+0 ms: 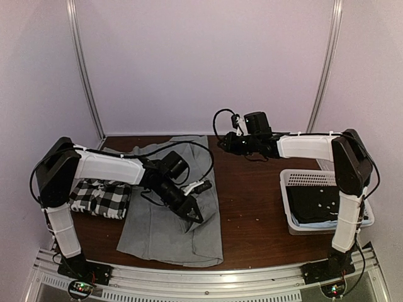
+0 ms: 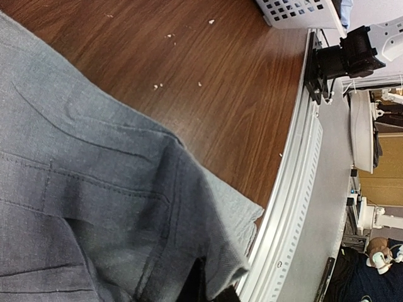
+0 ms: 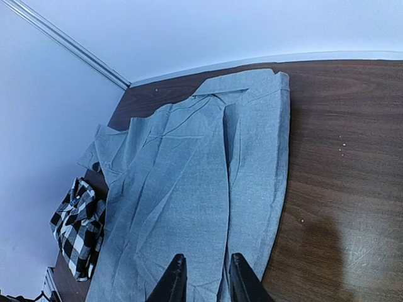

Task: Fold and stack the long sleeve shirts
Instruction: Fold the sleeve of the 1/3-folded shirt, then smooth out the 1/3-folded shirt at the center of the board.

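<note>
Left end effector [image 1: 194, 215]: mine, fingers closed on a raised fold of the grey shirt [image 1: 160, 236], low over the right half of the cloth; in the left wrist view the fabric bunches up around my dark fingertips [image 2: 203, 286] and hides most of them.
Right end effector [image 3: 204, 284]: held up above the far side of the tabletop [image 1: 252, 201], looking down along the shirt; its two black fingers stand a little apart and hold nothing.
Grey shirt: spread lengthwise in the middle of the tabletop, collar at the far end, hem at the near edge; one long side is folded in over the body, and a sleeve trails out to the far left. A hem corner [image 2: 242, 251] reaches the metal rail [image 2: 296, 207] at the near edge.
Checked shirt [image 1: 101, 197]: black and white, folded into a small rectangle, lying flat at the left of the tabletop under my left forearm, just beside the grey shirt's left edge.
Basket [image 1: 308, 178]: white, perforated walls, at the right by my right arm's base; a dark cloth [image 1: 312, 204] with pale dots lies in it.
Tabletop: dark brown wood, with white specks [image 2: 157, 86] near the shirt.
</note>
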